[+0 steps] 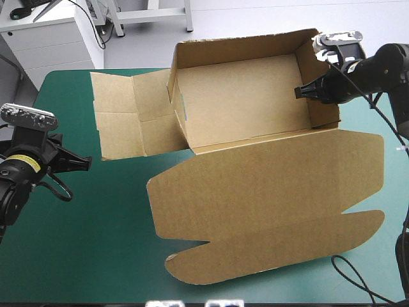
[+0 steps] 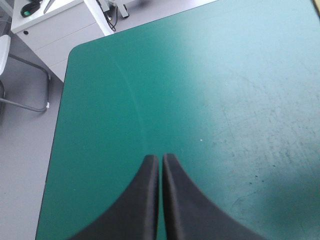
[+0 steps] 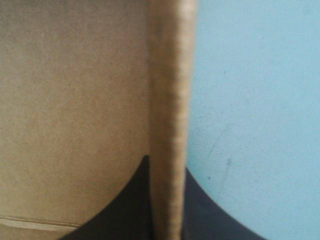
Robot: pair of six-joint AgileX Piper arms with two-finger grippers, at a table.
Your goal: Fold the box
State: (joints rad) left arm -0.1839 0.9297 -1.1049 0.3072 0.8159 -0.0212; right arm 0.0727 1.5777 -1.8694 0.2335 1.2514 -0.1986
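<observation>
Item: brown box (image 1: 243,105), an open tray at your table's 1 o'clock. Its lid (image 1: 268,204) lies flat toward 5 o'clock, its side flaps (image 1: 128,121) flat at 10. Your right gripper (image 1: 305,91) is clamped on the tray's 3 o'clock wall (image 1: 327,114). Your left gripper (image 2: 160,159) has its fingers together over the teal-green cover (image 2: 225,100) at 8 o'clock.
</observation>
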